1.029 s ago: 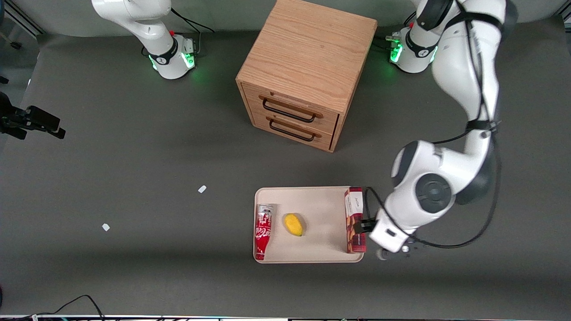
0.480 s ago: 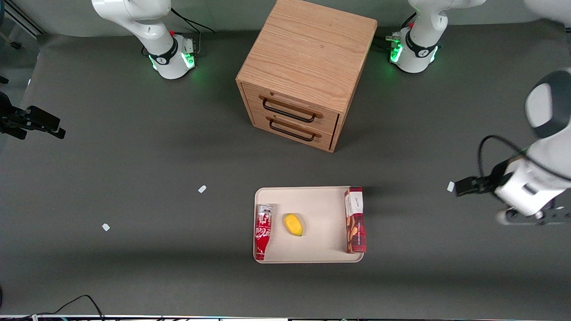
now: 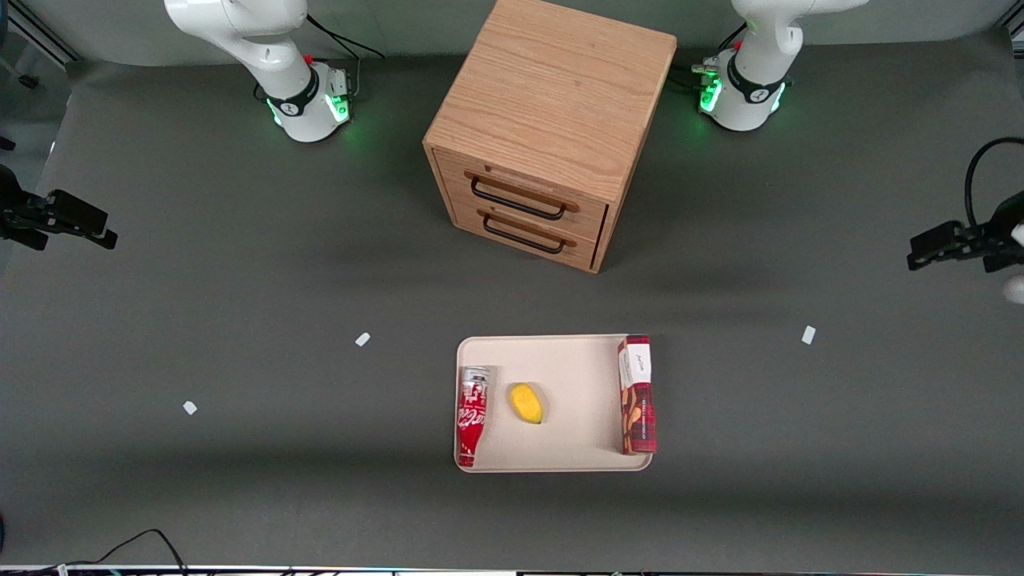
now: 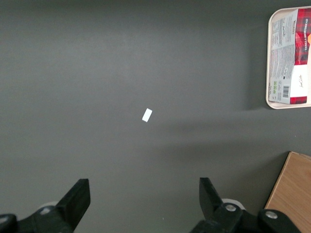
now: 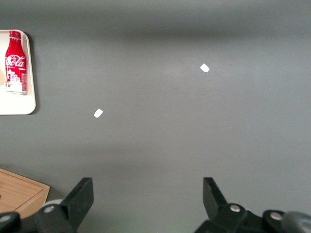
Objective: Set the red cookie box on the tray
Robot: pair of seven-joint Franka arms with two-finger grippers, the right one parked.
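Jaws apart, empty; gripper [image 3: 920, 254] at the tabletop's working-arm edge. One cookie box [image 3: 638, 394] flat on one tray [image 3: 560, 356], along its working-arm rim, white end toward the cabinet [image 3: 544, 136]. One bottle [image 3: 471, 416], one yellow fruit [image 3: 526, 402].

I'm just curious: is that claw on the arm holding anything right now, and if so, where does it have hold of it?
Nothing. The gripper is open and empty, hanging over bare table, well away from the red cookie box, which lies on the tray.
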